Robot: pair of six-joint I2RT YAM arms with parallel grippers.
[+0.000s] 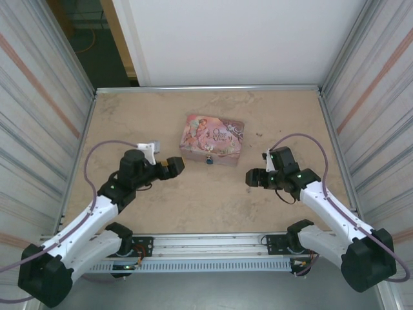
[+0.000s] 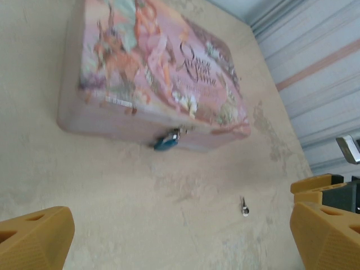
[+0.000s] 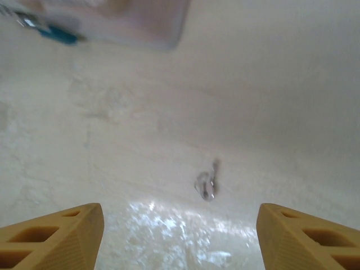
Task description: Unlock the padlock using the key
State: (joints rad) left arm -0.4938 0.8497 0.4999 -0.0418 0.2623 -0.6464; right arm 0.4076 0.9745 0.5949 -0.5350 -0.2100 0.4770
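The tiny blue padlock (image 1: 210, 159) hangs from the front latch of a pink illustrated tin box (image 1: 213, 137). In the left wrist view the padlock (image 2: 166, 140) sits at the box's lower edge, and the small metal key (image 2: 244, 207) lies flat on the table to its lower right. The key (image 3: 207, 183) lies on the table just ahead of my right gripper (image 3: 180, 242), between the lines of its two fingers. That gripper is open and touches nothing. My left gripper (image 2: 180, 247) is wide open and empty, facing the box (image 2: 152, 73). The padlock (image 3: 56, 35) appears blurred at upper left.
The beige table (image 1: 148, 123) is fenced by a metal rim and ribbed side walls. My left gripper (image 1: 178, 166) hovers by the box's front left corner. My right gripper (image 1: 249, 177) is to the front right of the box.
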